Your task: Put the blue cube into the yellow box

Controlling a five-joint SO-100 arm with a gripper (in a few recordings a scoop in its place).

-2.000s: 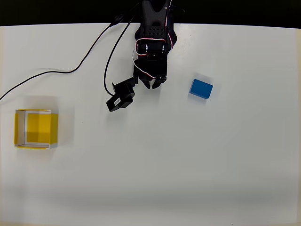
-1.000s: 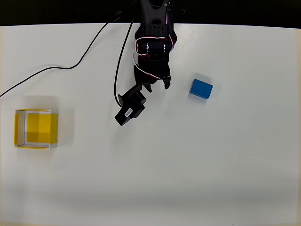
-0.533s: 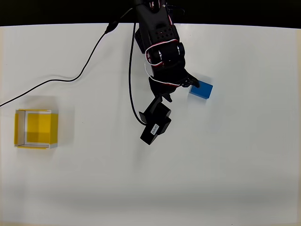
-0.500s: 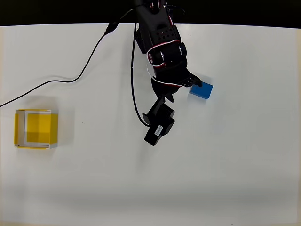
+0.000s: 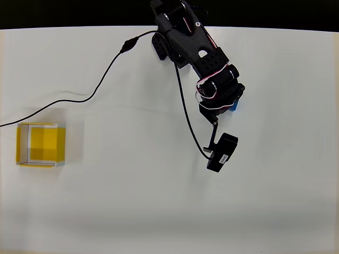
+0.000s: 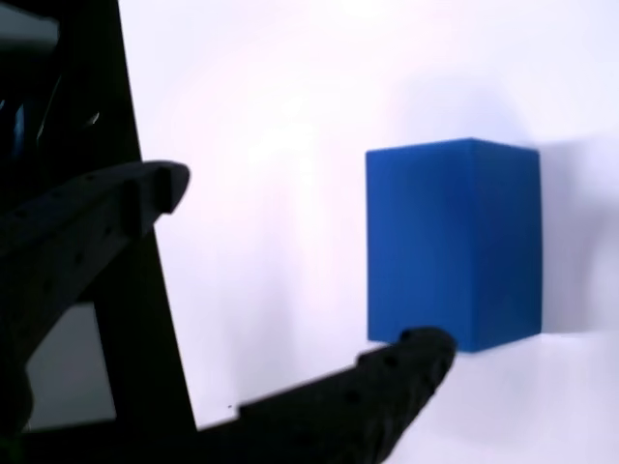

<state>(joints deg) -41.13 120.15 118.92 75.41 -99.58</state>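
In the wrist view the claw (image 6: 300,280) stands spread and empty just short of the blue cube (image 6: 453,242) resting on the white surface (image 5: 159,201); the approach step is in hand, the next move likely calling for straddling the cube, clamping it, then carrying it to the yellow box (image 5: 41,144) well apart at the left of the overhead view.

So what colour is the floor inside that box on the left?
Yellow, with pale rims; the yellow box shows best in the overhead view.

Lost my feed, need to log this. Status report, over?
End effector open, empty, over the blue cube. Cube on the table, one fingertip at its edge, not gripped. Yellow box far left in the overhead view, empty. Only a cable between them.
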